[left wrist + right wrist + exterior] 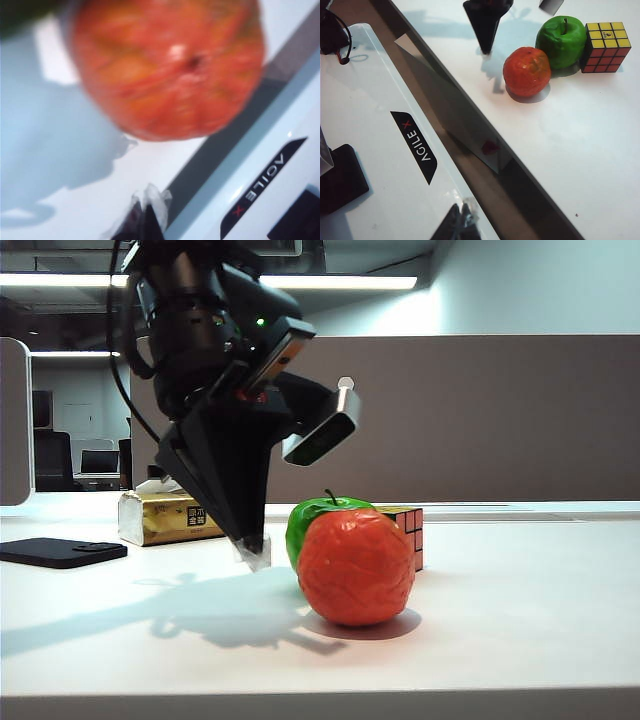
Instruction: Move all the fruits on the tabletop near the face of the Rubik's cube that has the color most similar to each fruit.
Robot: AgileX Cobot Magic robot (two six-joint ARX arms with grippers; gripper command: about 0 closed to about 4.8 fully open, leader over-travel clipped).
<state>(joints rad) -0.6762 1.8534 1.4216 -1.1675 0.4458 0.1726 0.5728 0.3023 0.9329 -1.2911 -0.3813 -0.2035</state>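
Note:
The wrinkled orange-red fruit sits on the white tabletop, and it fills the left wrist view as a blur. The green apple stands right behind it, touching or nearly touching. The Rubik's cube is beyond the apple, with yellow on top and a red-pink side. My left gripper points down, shut and empty, just left of the orange-red fruit. Its tips carry clear film. My right gripper is shut and empty over the white robot base, away from the fruits.
A gold tissue pack and a flat black object lie at the back left. A brown partition closes the far side. The white base with the AGILEX label borders the table across a dark gap.

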